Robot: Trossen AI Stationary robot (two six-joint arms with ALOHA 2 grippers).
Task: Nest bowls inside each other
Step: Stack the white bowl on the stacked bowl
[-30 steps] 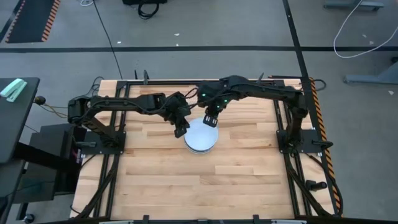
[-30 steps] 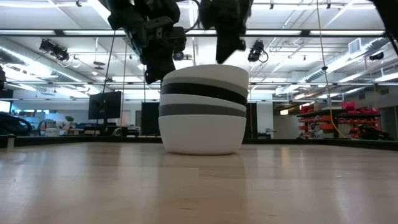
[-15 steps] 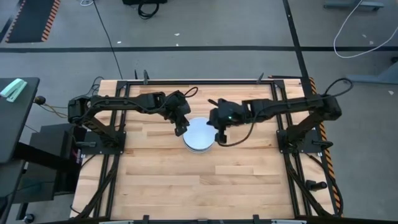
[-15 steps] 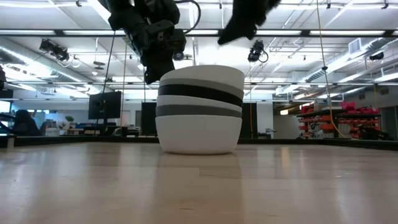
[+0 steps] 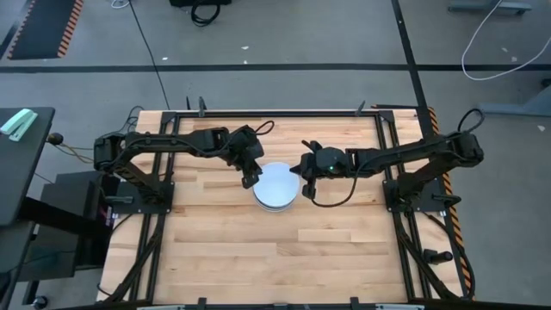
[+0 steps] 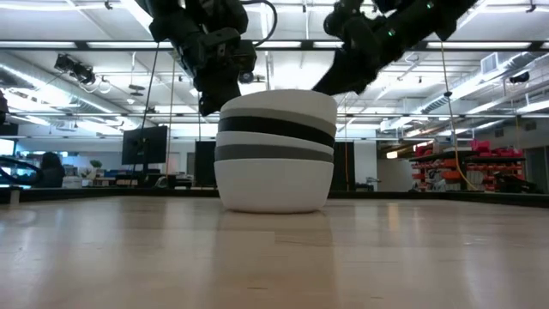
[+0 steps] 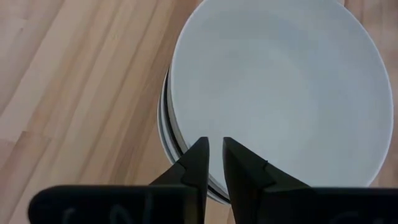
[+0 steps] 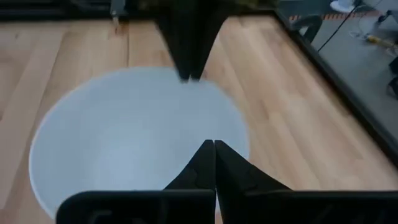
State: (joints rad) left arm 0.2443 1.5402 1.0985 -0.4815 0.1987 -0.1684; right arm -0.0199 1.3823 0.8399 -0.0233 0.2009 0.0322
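The bowls stand nested in one stack [image 5: 276, 188] at the table's middle. From the side the stack [image 6: 274, 150] shows white, black and grey rims over a white bottom bowl that rests on the wood. The top white bowl [image 7: 280, 93] faces up with nothing in it. My left gripper [image 5: 250, 179] is at the stack's left rim, closed on it. My right gripper [image 5: 300, 172] hangs shut just above the right rim [image 8: 214, 144], touching nothing that I can see. My left gripper holds the top white bowl by its rim [image 7: 184, 144] on the stack's left side, one finger outside the wall [image 6: 210, 107] and one inside. The fingers slant down from the table's left. The bowl sits tilted in the stack, which stays on the table.
Black frame rails [image 5: 275, 112] run along the table's far edge and both sides. Bare wood [image 5: 275, 258] stretches from the stack to the near edge.
My right gripper has left the top bowl's far rim, drawn back toward the table's right, sunk, tipped nearer to level and shut. The stack has slid slightly toward the table's left.
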